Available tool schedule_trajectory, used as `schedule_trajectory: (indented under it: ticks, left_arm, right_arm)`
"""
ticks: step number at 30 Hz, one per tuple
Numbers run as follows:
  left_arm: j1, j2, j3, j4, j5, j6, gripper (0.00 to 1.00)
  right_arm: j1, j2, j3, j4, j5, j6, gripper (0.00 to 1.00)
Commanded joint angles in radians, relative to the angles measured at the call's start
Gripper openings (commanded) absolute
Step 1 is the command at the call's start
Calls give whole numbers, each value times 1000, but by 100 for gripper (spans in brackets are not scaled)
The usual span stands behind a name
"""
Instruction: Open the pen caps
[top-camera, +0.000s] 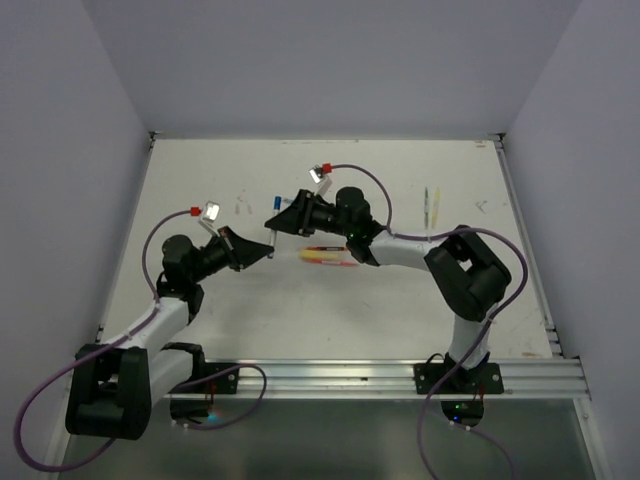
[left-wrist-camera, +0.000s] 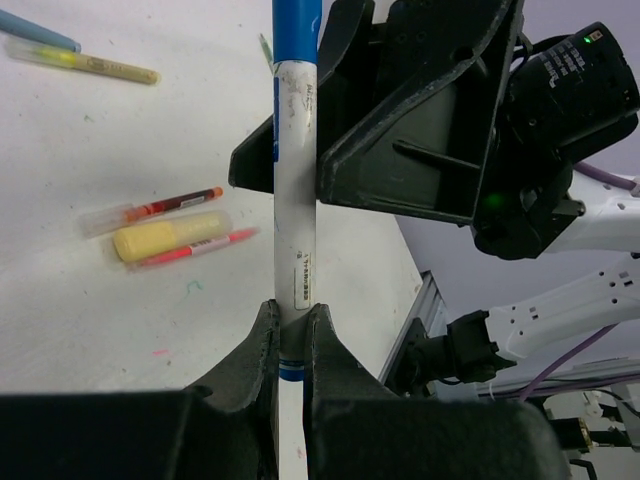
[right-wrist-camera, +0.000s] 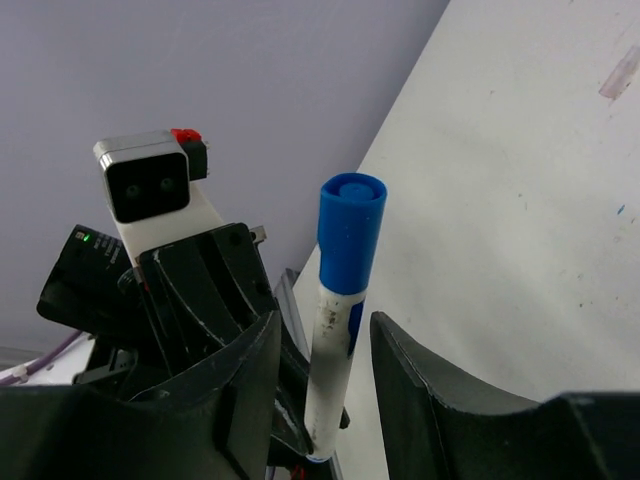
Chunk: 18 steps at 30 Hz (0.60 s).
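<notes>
A blue-and-white pen (left-wrist-camera: 296, 200) (right-wrist-camera: 328, 380) is held above the table with its blue pen cap (right-wrist-camera: 350, 232) (top-camera: 275, 205) on. My left gripper (left-wrist-camera: 292, 315) (top-camera: 266, 250) is shut on the pen's white barrel near the tail end. My right gripper (right-wrist-camera: 325, 335) (top-camera: 277, 224) stands open around the barrel just below the cap. One of its fingers (right-wrist-camera: 245, 370) lies close to the pen, while the other finger (right-wrist-camera: 420, 380) stands apart from it with a visible gap.
A red pen (left-wrist-camera: 170, 207), a yellow highlighter (left-wrist-camera: 170, 237) and a pink pen (left-wrist-camera: 195, 248) lie together on the white table (top-camera: 250, 330) under the grippers. A yellow-green pen (left-wrist-camera: 90, 63) lies farther off. Two thin pens (top-camera: 432, 205) lie at the back right.
</notes>
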Motion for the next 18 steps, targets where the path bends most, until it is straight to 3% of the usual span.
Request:
schedule_trajectory:
  ticks: [1, 4, 5, 7, 8, 10, 11, 12, 14, 18]
  left_arm:
    - [-7, -1, 16, 80, 37, -29, 0]
    - [-7, -6, 25, 75, 44, -29, 0]
    - [-7, -7, 33, 71, 46, -24, 0]
    - [-7, -12, 45, 33, 45, 0, 0]
    - [-7, -18, 64, 8, 43, 14, 2]
    - [-7, -27, 94, -90, 12, 66, 23]
    - [-7, -47, 107, -130, -6, 88, 42]
    - [-6, -59, 117, -200, -52, 106, 48]
    - [-6, -96, 145, -244, -90, 138, 57]
    - [-6, -110, 217, -363, -179, 166, 59]
  right_arm:
    - [15, 39, 52, 59, 38, 8, 44]
    - [35, 64, 70, 64, 38, 14, 25]
    - [35, 72, 72, 67, 41, 14, 10]
    - [43, 70, 63, 68, 50, 8, 0]
    - [43, 63, 61, 59, 52, -1, 0]
    - [43, 47, 56, 7, 52, -50, 0]
    - [43, 35, 56, -27, 62, -76, 0]
    - [45, 8, 59, -113, 71, -113, 0]
    - [45, -16, 69, -203, 82, -225, 0]
    - [46, -57, 92, -457, 124, -401, 0]
